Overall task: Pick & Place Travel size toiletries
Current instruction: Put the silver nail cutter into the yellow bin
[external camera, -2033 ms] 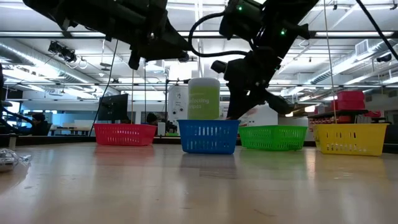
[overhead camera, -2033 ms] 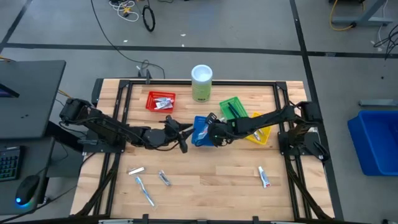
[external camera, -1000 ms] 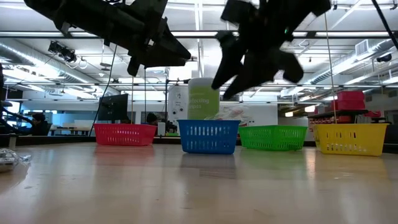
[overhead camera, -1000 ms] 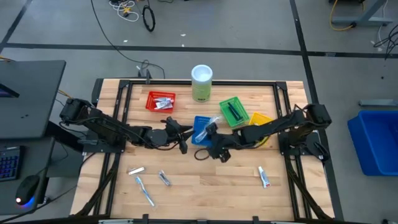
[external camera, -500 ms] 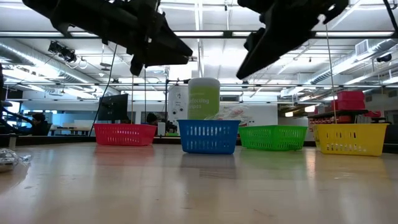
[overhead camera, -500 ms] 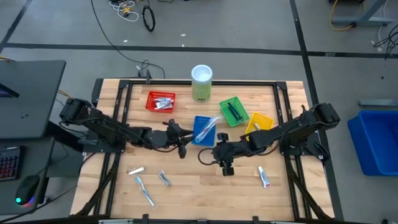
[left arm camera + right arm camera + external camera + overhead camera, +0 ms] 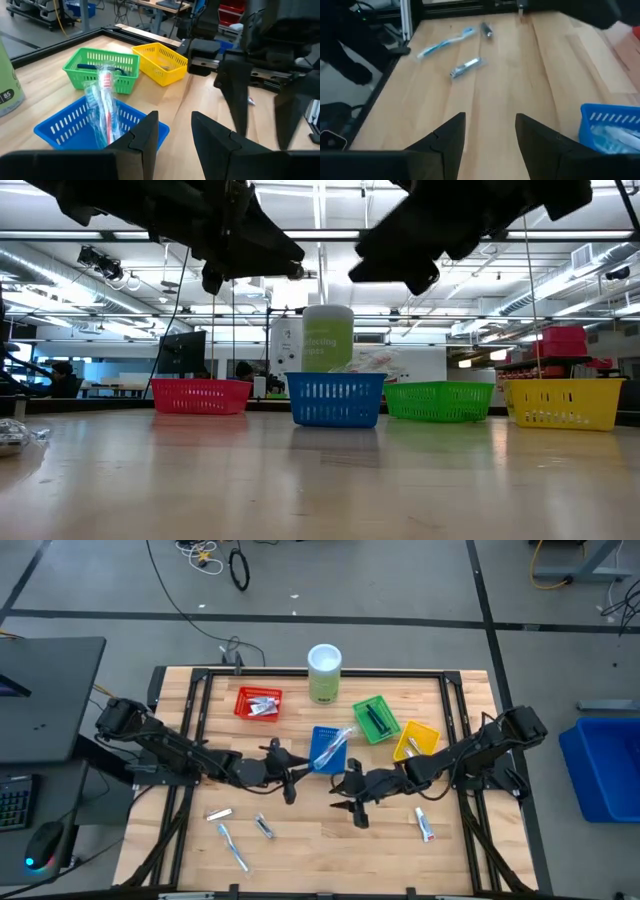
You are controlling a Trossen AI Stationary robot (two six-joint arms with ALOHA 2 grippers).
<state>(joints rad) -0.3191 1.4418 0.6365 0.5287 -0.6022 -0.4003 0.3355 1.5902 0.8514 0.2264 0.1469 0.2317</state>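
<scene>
A row of four baskets (image 7: 328, 748) runs across the middle of the table (image 7: 320, 830), with a canister (image 7: 324, 673) behind them at the far edge. A wrapped toothbrush (image 7: 333, 747) stands tilted in the second basket from the left. The left gripper (image 7: 290, 778) and right gripper (image 7: 352, 798) hang near each other above the table's centre, just in front of that basket. Three toiletries (image 7: 238, 828) lie near the front left corner; a tube (image 7: 424, 824) lies front right.

Bright overhead light, right wrist view blurred

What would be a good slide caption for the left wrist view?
A clear-wrapped red toothbrush stands in the blue mesh basket, green and yellow mesh baskets beyond.
</scene>
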